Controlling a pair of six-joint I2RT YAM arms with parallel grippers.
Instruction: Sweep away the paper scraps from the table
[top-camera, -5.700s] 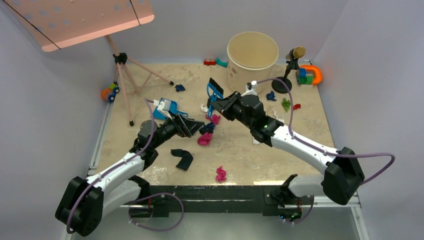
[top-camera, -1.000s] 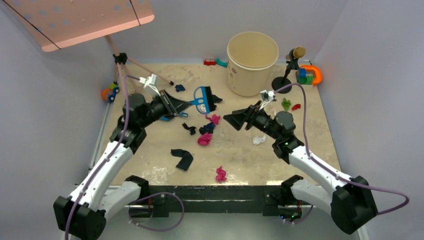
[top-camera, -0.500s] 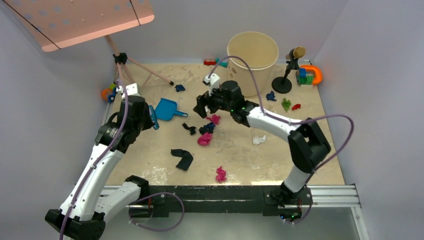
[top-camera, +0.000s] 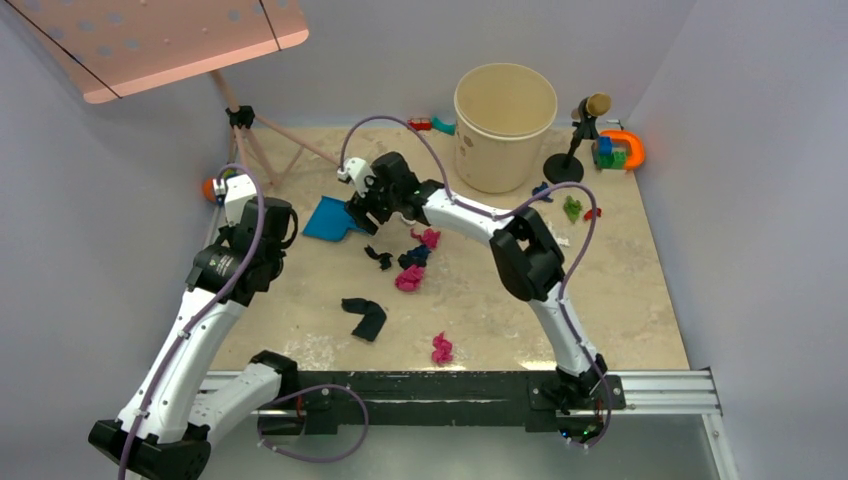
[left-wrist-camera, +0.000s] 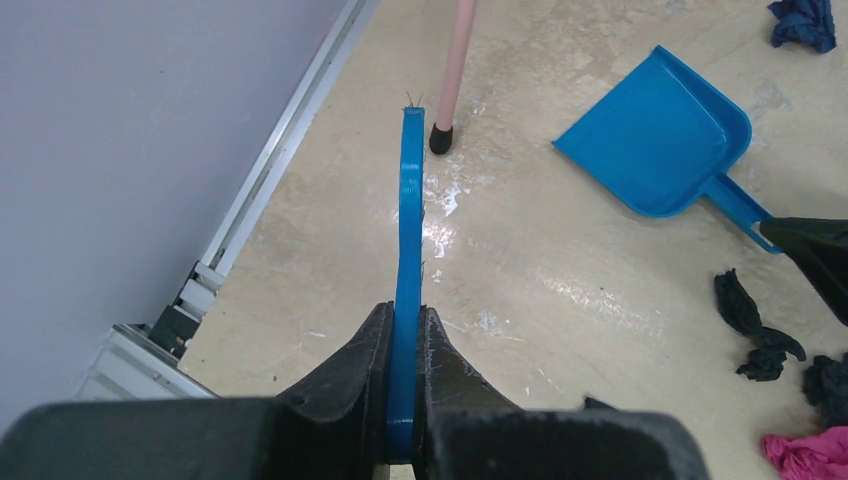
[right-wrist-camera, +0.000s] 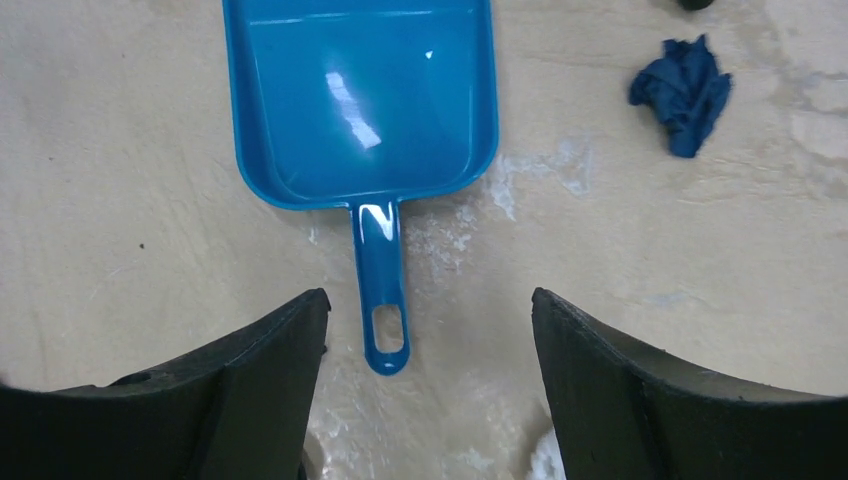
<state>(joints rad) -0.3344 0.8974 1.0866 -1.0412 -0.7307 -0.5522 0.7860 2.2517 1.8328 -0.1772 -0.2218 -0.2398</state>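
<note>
Magenta, black and dark blue paper scraps (top-camera: 409, 278) lie loose on the beige table (top-camera: 620, 300), most of them to the near right of the blue dustpan (top-camera: 325, 220). A magenta wad (top-camera: 441, 348) is the one farthest from the dustpan, toward the front edge. A black wad (top-camera: 365, 318) lies somewhat closer to it. A small cluster of magenta, black and dark blue pieces sits just right of the dustpan's handle end.

Left of the dustpan and apart from it, the left gripper (left-wrist-camera: 405, 330) is clenched on a flat blue brush (left-wrist-camera: 408, 220), which stands edge-on between its fingers. The right gripper (right-wrist-camera: 428, 300) hangs over the dustpan's handle, released. Its jaws are spread wide, one on either side of the handle end, and neither touches it.

A dark blue wad (right-wrist-camera: 683, 92) lies on the tabletop beside the scoop, on its far side. Well to the right of the dustpan are a green wad (top-camera: 572, 208) and a red wad (top-camera: 594, 212), close together. A pink tripod leg (left-wrist-camera: 455, 60) stands on the table beyond the dustpan, to its left. A tall beige bucket (top-camera: 505, 125) stands far off to the dustpan's right, near the back edge.
</note>
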